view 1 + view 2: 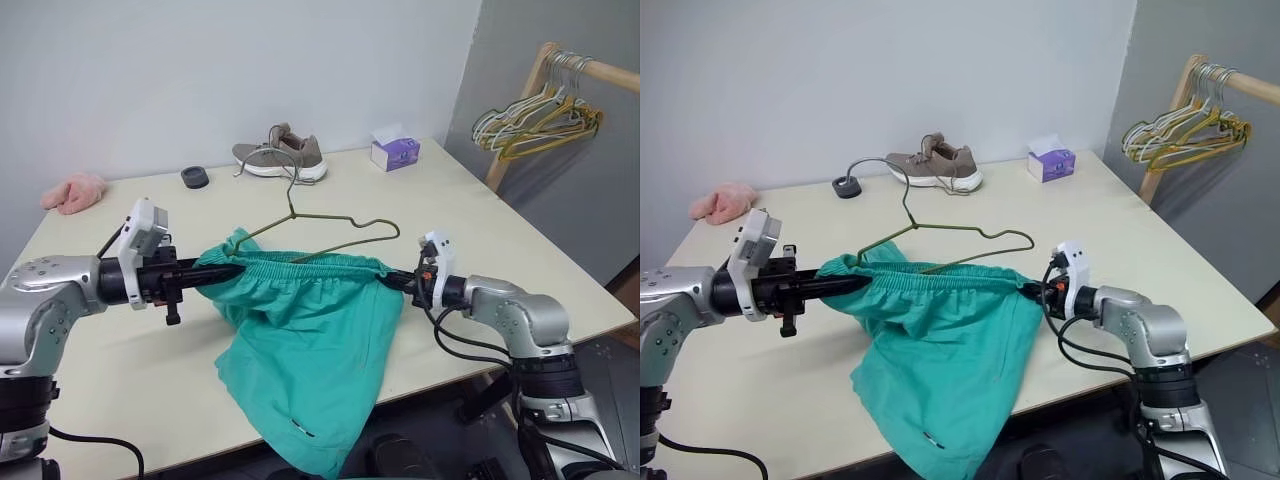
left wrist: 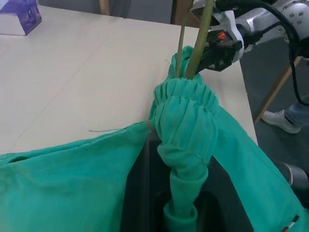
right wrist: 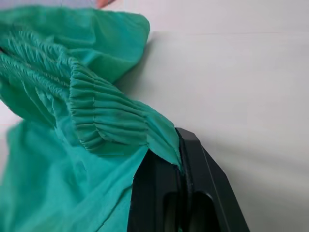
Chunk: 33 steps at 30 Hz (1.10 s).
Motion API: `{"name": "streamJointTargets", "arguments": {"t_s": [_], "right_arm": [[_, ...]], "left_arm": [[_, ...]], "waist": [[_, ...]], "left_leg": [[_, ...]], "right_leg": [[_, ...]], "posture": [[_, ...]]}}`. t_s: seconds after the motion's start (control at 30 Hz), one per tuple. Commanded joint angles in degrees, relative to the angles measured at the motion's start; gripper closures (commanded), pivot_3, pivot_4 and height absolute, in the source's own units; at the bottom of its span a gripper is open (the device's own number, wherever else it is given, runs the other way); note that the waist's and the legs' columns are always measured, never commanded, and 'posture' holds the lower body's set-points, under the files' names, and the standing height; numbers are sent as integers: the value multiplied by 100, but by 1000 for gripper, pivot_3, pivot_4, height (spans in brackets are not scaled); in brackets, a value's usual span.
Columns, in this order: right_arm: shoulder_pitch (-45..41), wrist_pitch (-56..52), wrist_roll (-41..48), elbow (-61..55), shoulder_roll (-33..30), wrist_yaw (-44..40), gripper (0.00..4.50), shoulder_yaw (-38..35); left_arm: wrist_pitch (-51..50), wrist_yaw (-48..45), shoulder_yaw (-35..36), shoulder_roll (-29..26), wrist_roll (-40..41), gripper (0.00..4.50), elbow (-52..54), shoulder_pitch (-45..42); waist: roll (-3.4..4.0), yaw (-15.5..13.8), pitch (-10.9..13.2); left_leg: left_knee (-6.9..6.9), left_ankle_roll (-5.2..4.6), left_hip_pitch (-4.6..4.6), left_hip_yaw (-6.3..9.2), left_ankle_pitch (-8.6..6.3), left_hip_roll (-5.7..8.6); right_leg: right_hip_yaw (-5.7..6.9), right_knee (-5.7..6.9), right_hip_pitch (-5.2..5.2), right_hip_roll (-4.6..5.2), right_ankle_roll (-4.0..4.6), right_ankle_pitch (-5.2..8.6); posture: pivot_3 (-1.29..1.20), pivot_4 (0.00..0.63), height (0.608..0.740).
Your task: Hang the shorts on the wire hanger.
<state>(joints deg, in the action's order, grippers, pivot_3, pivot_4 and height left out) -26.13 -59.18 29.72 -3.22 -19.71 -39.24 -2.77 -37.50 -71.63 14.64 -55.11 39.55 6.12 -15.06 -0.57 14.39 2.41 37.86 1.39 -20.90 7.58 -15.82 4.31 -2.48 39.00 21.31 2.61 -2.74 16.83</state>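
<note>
We observe one container on the table (image 1: 480, 215): a purple tissue box (image 1: 394, 153) at about 1 o'clock from the table's centre, with a white tissue standing out of its top slot. Next to it, toward 12 o'clock, lie a grey shoe (image 1: 281, 156), a small dark round object (image 1: 195, 178) and, at 10 o'clock near the table edge, a pink cloth (image 1: 73, 192). At the far 2 o'clock position a wooden rack (image 1: 545, 70) carries bunched white and yellow hangers (image 1: 535, 115). The shorts (image 1: 305, 340) are held above the near half of the table, the gathered waistband stretched in a line between both arms and the legs hanging down past the near table edge. The wire hanger (image 1: 325, 230) rises out of the waistband, its hook pointing toward 12 o'clock and its lower part inside the fabric. Our left gripper (image 1: 222, 272) reaches in from 9 o'clock, roughly level, its fingers closed narrow on the bunched waistband end. Our right gripper (image 1: 398, 280) reaches in from 3 o'clock, tilted slightly downward, its fingers (image 3: 193, 193) pressed together with the waistband edge pinched between them.
</note>
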Motion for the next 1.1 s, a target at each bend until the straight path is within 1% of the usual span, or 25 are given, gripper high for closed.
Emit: {"name": "streamJointTargets", "arguments": {"t_s": [0.03,0.1,0.17,0.2,0.27,0.37,0.47,0.5,0.53,0.6,0.67,0.87,1.07,1.1], "right_arm": [[-85,-605,253,125,-168,505,4474,-817],[-105,-804,432,172,-132,687,4474,-1085],[-51,-760,521,42,-207,659,4474,-1065],[59,-519,395,-179,-322,567,4474,-793],[331,199,-8,-773,-704,140,4474,70],[555,940,-349,-1294,-1070,-200,4474,884],[618,1716,-971,-1521,-1266,-229,3861,1588],[620,1901,-1124,-1525,-1277,-193,3563,1708],[611,2044,-1273,-1498,-1285,-147,3133,1803],[599,2212,-1491,-1439,-1281,-81,2417,1913],[599,2330,-1582,-1411,-1261,-132,1821,1979],[453,2538,-1850,-1081,-926,39,1821,2002],[284,2881,-1991,-913,-799,-90,1821,1971],[277,2919,-1980,-909,-763,-92,1986,1952]], "left_arm": [[-40,-48,598,-329,122,4500,-23,86],[-22,-92,674,-414,128,4500,-67,179],[24,-81,714,-442,112,4500,-149,216],[75,-73,685,-418,85,4500,-221,202],[149,-64,591,-324,64,4500,-296,169],[212,-46,474,-204,92,4500,-285,157],[274,0,304,-27,98,4500,-215,140],[275,14,266,12,105,4500,-183,138],[276,24,231,48,109,4500,-158,135],[280,22,192,90,100,4500,-123,132],[258,28,176,125,107,4500,-81,125],[206,57,101,147,96,4500,-16,55],[143,97,29,116,93,4500,51,12],[129,107,25,110,96,4500,68,16]], "waist": [[0,4,0],[2,-1,1],[3,1,2],[5,-4,3],[12,-11,8],[13,-14,8],[10,-15,7],[9,-14,6],[9,-9,6],[9,0,6],[9,-5,6],[7,-7,5],[7,-8,5],[7,-8,5]], "left_leg": [[-1,0,0,-1,0,0],[-2,0,-1,-1,0,0],[-3,0,-1,-1,0,-1],[-3,0,-1,-2,0,0],[-3,0,-1,-2,0,-1],[-5,0,-3,-4,-1,-2],[-3,0,-3,-7,-1,-2],[-1,0,-3,-8,-1,-2],[-1,0,-3,-8,-1,-2],[-1,0,-2,-8,0,-3],[-1,0,-2,-7,0,-3],[-1,0,-2,-6,0,-2],[-1,0,-2,-5,0,-2],[-1,0,-2,-5,0,-2]], "right_leg": [[-1,0,0,0,0,0],[-1,0,0,0,0,0],[-1,0,0,0,0,0],[-2,1,0,0,0,0],[-1,0,1,0,-1,1],[1,-4,2,1,-29,18],[-3,-5,2,2,-32,19],[-3,-6,2,2,-32,20],[-3,-7,2,2,-32,20],[-4,-6,2,1,-32,19],[-3,-5,3,1,-32,19],[-4,-5,2,1,-29,18],[-3,-5,3,1,-26,16],[-3,-5,3,1,-25,15]], "posture": [[-274,0,740],[-272,0,740],[-270,0,740],[-273,0,740],[-276,0,740],[-280,0,740],[-283,0,740],[-283,0,740],[-284,0,740],[-285,0,740],[-287,0,740],[-287,0,740],[-283,0,740],[-283,0,740]]}}
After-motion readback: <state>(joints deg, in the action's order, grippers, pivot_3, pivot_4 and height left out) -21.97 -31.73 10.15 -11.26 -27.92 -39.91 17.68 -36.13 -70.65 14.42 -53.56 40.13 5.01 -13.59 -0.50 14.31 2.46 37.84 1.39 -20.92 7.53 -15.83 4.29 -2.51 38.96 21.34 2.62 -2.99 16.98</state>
